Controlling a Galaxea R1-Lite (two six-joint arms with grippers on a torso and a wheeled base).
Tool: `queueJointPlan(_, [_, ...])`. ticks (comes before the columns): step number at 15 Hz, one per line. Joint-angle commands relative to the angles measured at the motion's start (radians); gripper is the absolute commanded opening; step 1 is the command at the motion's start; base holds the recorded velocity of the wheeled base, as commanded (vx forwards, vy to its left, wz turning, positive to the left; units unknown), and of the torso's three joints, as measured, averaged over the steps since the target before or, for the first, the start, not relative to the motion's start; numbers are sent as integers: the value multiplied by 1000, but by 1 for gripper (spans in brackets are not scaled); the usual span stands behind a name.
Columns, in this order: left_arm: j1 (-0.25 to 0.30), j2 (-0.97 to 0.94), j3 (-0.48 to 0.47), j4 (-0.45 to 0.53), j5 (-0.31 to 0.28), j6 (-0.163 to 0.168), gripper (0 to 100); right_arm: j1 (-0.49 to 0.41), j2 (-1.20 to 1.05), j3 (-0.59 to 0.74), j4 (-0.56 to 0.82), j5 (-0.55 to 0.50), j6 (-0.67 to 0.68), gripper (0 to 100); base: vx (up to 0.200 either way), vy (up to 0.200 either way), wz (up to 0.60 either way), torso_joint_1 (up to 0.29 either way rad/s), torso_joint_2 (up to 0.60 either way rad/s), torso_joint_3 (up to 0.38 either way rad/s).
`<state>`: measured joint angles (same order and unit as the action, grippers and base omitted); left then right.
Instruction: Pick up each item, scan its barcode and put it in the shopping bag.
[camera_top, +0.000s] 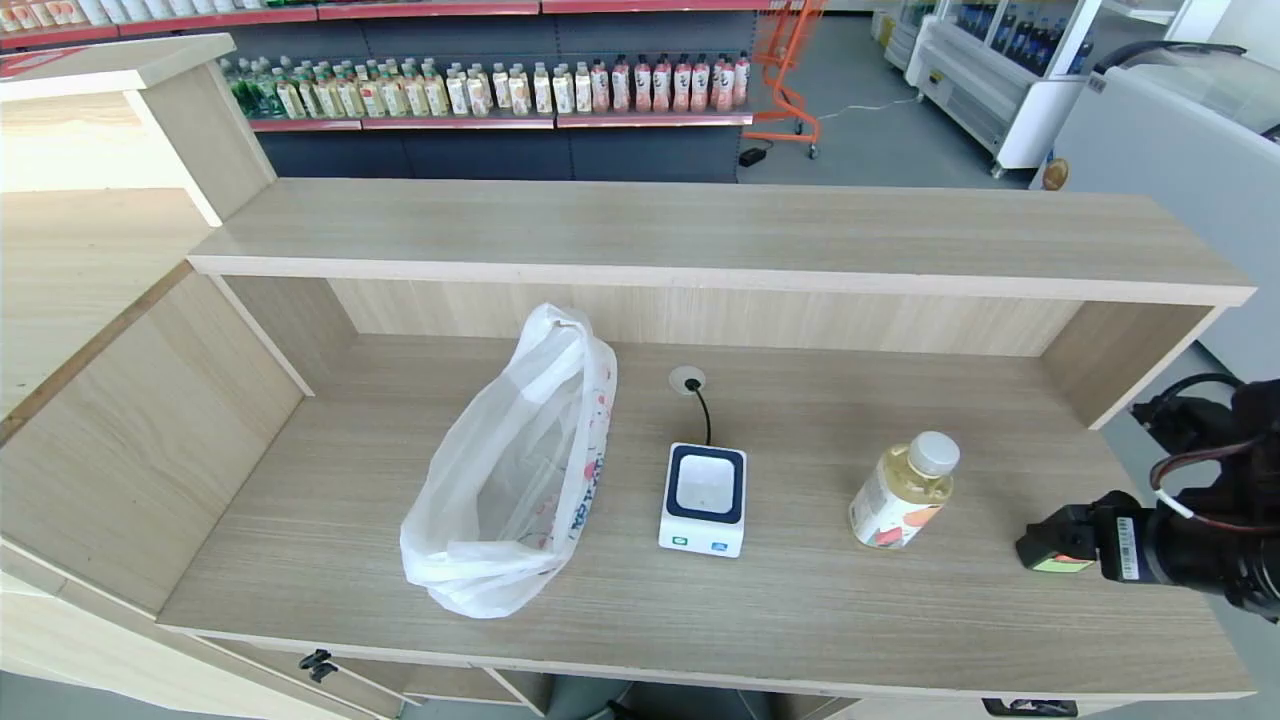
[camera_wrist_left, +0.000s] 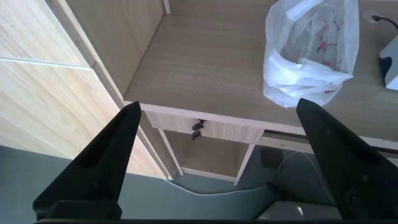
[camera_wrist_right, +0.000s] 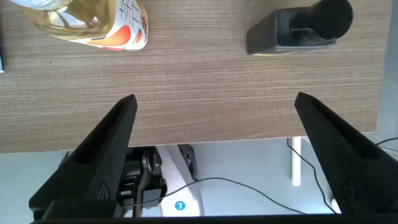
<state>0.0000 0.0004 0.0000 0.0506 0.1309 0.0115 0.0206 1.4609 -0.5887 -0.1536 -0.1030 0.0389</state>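
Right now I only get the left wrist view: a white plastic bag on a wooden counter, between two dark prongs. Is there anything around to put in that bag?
Observer: Yes. One bottle of yellowish drink with a white cap stands on the counter, on the robot's right.
Operator: What sits between it and the bag?
Observer: A small white scanner, its dark-framed window facing up.
Operator: Is the other claw holding something?
Observer: No. The right claw hangs open above the counter's front edge, holding nothing, with the bottle a little beyond it.
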Motion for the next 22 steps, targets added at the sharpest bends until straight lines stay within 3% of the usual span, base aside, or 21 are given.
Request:
queueJointPlan(1, [0, 0, 0, 0, 1, 1, 100, 85, 187, 29, -116, 0, 4, 100, 0, 0, 0, 0, 0, 0])
queueJointPlan(5, [0, 0, 0, 0, 1, -1, 100, 177, 289, 56, -297, 0, 6, 100, 0, 0, 0, 0, 0, 0])
queueJointPlan(11, [0, 0, 0, 0, 1, -1, 100, 193, 446, 102, -641, -6, 6, 100, 0, 0, 0, 0, 0, 0])
queueJointPlan(22, [0, 0, 0, 0, 1, 1, 100, 266, 604, 58, -917, -7, 9, 100, 0, 0, 0, 0, 0, 0])
